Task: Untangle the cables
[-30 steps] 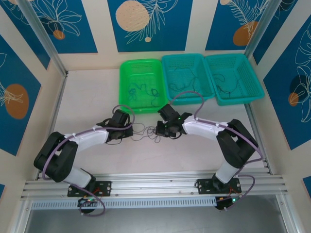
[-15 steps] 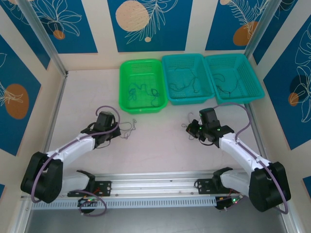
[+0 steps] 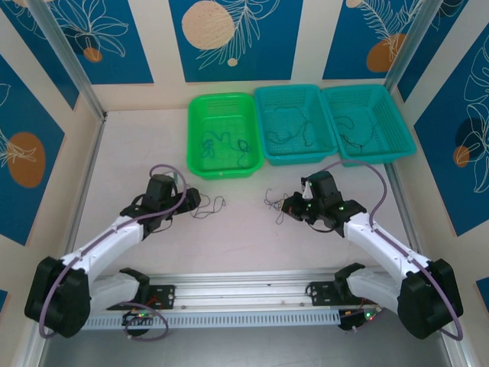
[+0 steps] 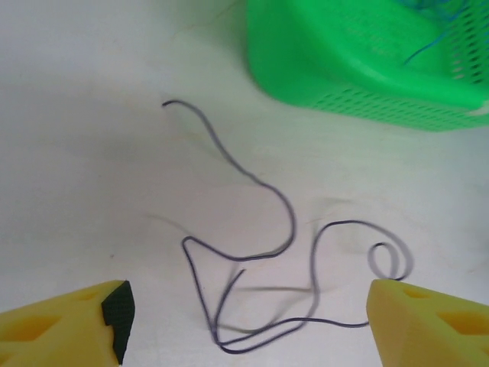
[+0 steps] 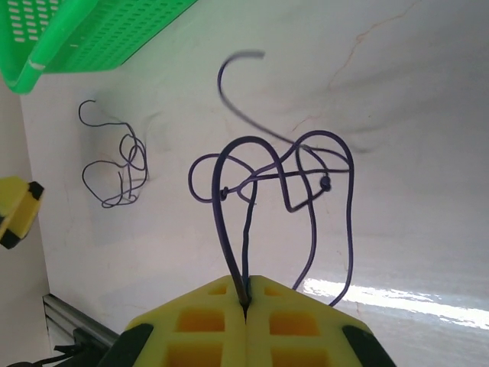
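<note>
- Perforated plastic basket (image 3: pixel 225 136), upper centre: bright green, fine grid mesh.
- Middle mesh basket (image 3: pixel 296 122) and right-hand mesh basket (image 3: pixel 368 122): teal, same grid.
- Thin flexible wires (image 4: pixel 293 223): purplish-black.
- Tabletop (image 3: pixel 137 153): off-white, faint pinkish veining.
- Gripper fingers (image 4: pixel 61 321): yellow, black inner faces.
- Wall panels (image 3: pixel 267 38): deep blue, white leaf outlines, cream and orange discs.
- Arm cables (image 3: pixel 359 164): lilac.

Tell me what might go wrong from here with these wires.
1. The right gripper is shut on a wire whose loops cross at a small knot. Pulling hard may tighten it.
2. The left gripper is open over the loose wire, which lies flat on the table. The fingers may close without catching something so thin.
</note>
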Motion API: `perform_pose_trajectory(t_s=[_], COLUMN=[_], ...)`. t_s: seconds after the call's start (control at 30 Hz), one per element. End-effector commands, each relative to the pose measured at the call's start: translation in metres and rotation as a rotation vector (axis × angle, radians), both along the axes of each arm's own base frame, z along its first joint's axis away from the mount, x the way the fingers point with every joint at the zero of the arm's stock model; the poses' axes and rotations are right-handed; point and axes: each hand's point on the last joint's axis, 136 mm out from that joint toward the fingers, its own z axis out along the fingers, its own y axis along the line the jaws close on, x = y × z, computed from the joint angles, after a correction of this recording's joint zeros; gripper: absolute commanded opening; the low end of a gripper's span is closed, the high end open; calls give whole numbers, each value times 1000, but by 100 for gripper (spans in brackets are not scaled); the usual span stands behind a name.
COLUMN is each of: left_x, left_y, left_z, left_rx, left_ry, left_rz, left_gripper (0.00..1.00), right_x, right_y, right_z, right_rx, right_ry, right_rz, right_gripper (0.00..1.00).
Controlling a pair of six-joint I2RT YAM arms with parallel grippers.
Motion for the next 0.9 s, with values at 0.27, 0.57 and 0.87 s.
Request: perform_pose_trajectory(t_s=[0.27, 0.57, 0.87], left_x=[-42, -86, -104], left_y=[-136, -203, -214], left_z=[94, 111, 143], left_rx=[-214, -211, -210], left_ry=[-339, -445, -580], left_rz=[-577, -892, -976], left_gripper=[83, 87, 91], right_x=[4, 18, 77], right_y=[32, 18, -59], right_z=[21, 70, 153], right_rx=[36, 69, 27], right_ry=[-34, -121, -359], right_rz=[123, 46, -236], right_gripper=[0, 0, 0])
